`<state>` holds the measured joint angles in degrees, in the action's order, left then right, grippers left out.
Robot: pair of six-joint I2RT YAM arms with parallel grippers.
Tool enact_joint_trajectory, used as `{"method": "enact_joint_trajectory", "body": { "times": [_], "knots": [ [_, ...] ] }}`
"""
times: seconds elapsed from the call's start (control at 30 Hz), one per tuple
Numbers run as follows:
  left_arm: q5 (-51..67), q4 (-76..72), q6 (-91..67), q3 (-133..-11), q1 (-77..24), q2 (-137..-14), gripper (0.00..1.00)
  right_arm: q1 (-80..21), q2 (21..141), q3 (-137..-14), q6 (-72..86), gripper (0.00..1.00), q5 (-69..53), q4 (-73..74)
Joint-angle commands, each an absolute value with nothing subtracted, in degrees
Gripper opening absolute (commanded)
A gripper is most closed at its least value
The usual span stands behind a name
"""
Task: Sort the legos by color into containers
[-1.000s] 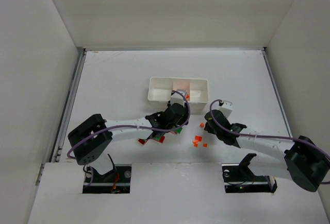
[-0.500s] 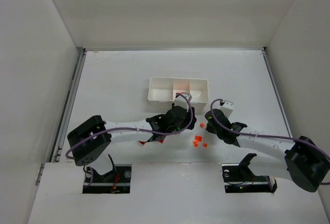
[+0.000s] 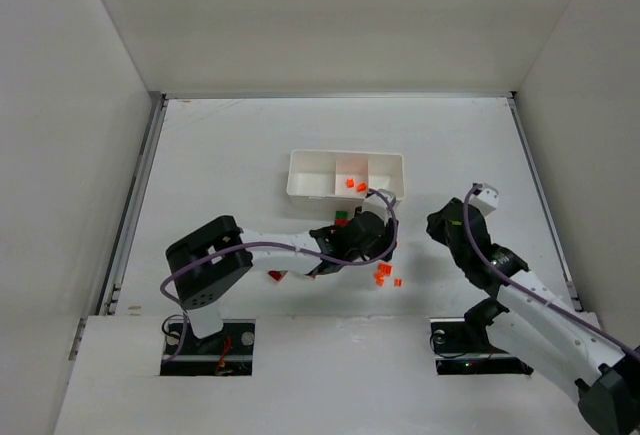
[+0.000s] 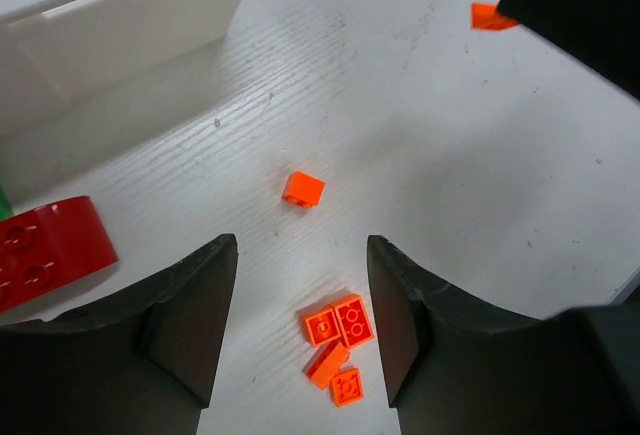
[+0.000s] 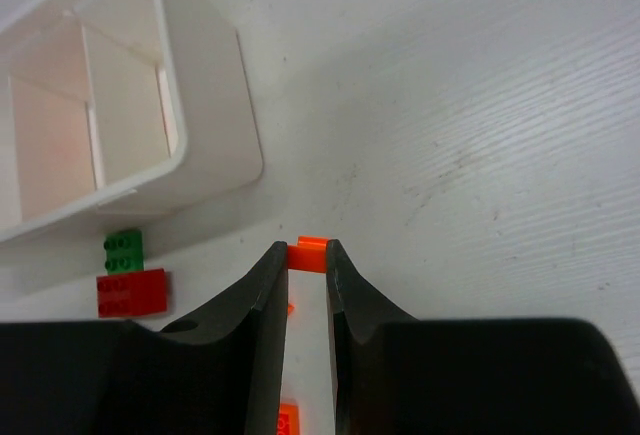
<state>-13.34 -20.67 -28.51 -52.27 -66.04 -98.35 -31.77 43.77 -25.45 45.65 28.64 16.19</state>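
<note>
I am clenching my right pincer [image 5: 305, 252] on one orange piece [image 5: 311, 245], a tiny flat bright chip that is sitting pinched between the two black fingertips. It is hanging near the front corner of the white tray [image 3: 300, 192], outside it.

My left pincer [image 4: 300, 247] is standing released, jaws apart and gripping nothing, low over the counter [image 4: 420, 135]. A bunch of four orange chips [image 4: 336, 343] is lying between my fingertips, the chips touching one another. Two of them are showing round studs, one is lying tilted on its edge, and one is lying flat at the near end. A fifth loose chip [image 4: 303, 189] is lying alone just beyond the bunch.

That is making five orange chips on the counter and one in my right grip. A pair of orange chips [image 3: 350, 184] is also lying in the middle compartment of the tray, so I am counting eight in all. The tray is showing three square compartments, split by two thin walls.

One green brick [image 5: 123, 250] and one red brick [image 5: 132, 292], both studded and far bigger than the chips, are lying just beside each other on the counter, in front of the tray wall. A scrap of red [image 3: 275, 276] is peeking out from under my left arm, and I cannot tell how many bricks it is.
</note>
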Motion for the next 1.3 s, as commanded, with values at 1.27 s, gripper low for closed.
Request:
{"method": "enact_joint_trajectory", "body": {
  "times": [1.27],
  "knots": [
    [-18.19, -24.17, -23.2, -53.89, -66.14, -96.7, 0.18, -27.28, 44.64, -30.49, 40.26, 0.22, 21.09, 8.8]
  ]
}}
